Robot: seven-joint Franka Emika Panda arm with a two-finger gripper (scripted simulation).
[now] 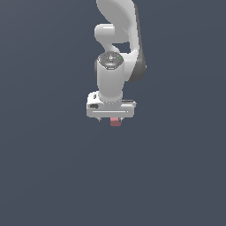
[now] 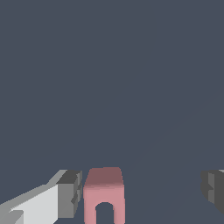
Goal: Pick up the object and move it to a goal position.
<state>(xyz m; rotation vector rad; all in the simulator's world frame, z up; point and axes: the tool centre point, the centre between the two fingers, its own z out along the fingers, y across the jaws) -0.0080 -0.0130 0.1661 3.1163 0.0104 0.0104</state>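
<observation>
The object (image 2: 104,188) is a small dull-pink block with an arched notch in its near face. In the wrist view it lies between my two dark fingertips (image 2: 70,192), close beside one of them and well apart from the other. My gripper (image 2: 142,190) is open and wider than the block. In the exterior view the white hand (image 1: 111,110) points straight down. The block (image 1: 115,122) peeks out just under it, mostly covered. I cannot tell whether the near fingertip touches the block.
A plain dark grey-blue floor (image 1: 53,167) fills both views. The white arm (image 1: 117,39) rises above the hand in the exterior view. No goal marker shows.
</observation>
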